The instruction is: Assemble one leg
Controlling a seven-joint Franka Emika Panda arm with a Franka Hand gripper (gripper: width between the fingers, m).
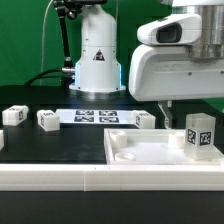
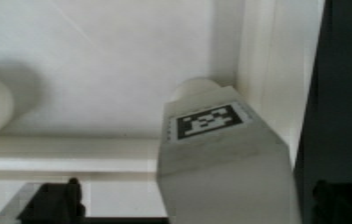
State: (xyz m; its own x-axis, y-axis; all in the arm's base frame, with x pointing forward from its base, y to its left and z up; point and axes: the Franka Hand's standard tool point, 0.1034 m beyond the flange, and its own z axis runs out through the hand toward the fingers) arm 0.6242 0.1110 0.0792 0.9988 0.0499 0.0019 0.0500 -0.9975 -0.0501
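One leg (image 1: 200,133), a small white post with black-and-white tags, stands upright at the corner of the large flat white panel (image 1: 140,155) on the exterior view's right. In the wrist view the leg (image 2: 226,150) rises between the jaws with its tag facing the camera. My gripper (image 2: 199,205) is open. One dark finger (image 2: 57,200) stands clear of the leg with a gap, and the other finger (image 2: 345,200) stands close beside it. In the exterior view the white hand hangs just above the leg, with one finger (image 1: 165,108) showing.
Four more legs lie on the black table: three at the exterior view's left (image 1: 13,115) (image 1: 47,119), and one behind the panel (image 1: 145,120). The marker board (image 1: 97,116) lies behind them. A long white rim bar (image 1: 60,176) runs along the front. The arm's base (image 1: 97,60) stands at the back.
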